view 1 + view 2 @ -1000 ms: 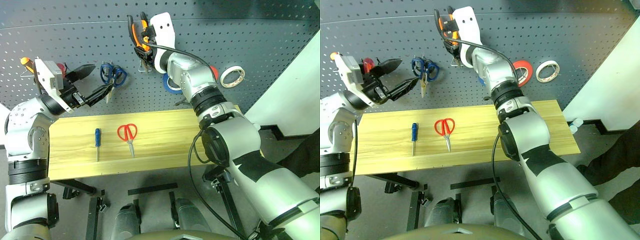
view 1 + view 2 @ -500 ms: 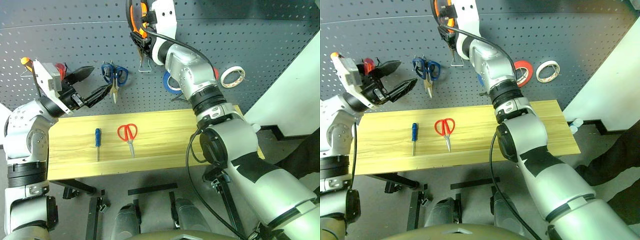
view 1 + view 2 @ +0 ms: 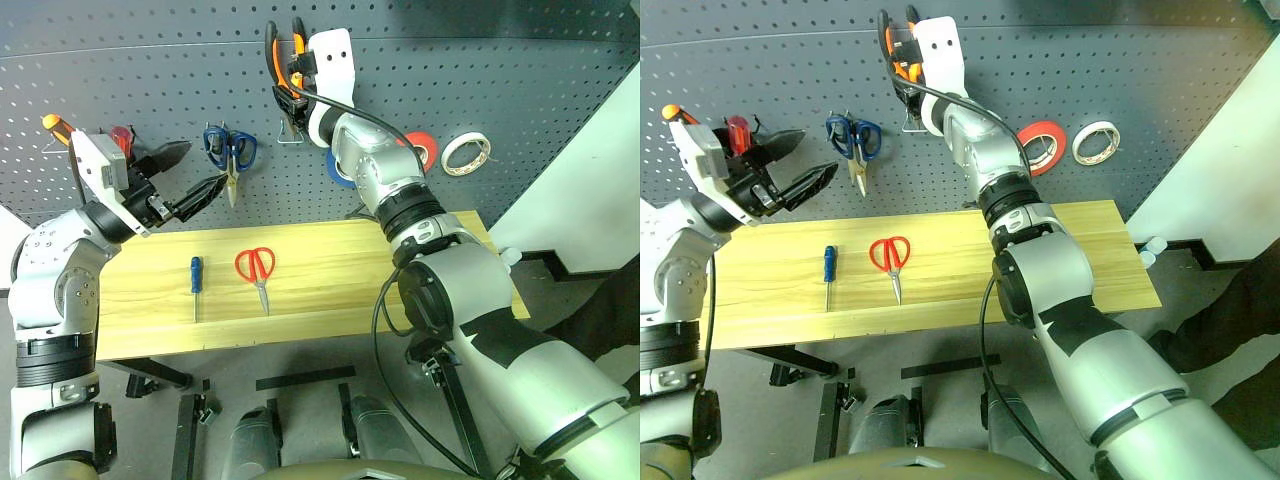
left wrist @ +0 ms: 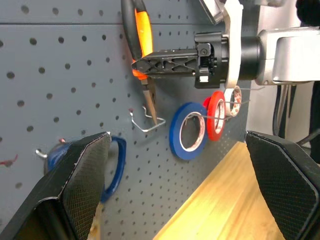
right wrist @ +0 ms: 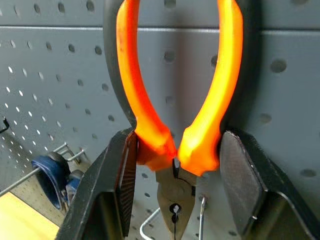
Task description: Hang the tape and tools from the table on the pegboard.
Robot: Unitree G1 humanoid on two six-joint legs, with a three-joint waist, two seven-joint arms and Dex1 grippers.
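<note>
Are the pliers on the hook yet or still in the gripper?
Still in the gripper. The right gripper is shut on the pliers, nose down inside the wire hook on the pegboard.

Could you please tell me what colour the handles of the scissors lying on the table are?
Red: the scissors on the table, best seen in the left eye view.

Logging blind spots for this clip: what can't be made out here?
- Pliers tip against the wire hook: contact unclear in both eye views and the right wrist view; right end effector covers it.
- Red item behind the left end effector: mostly hidden.
</note>
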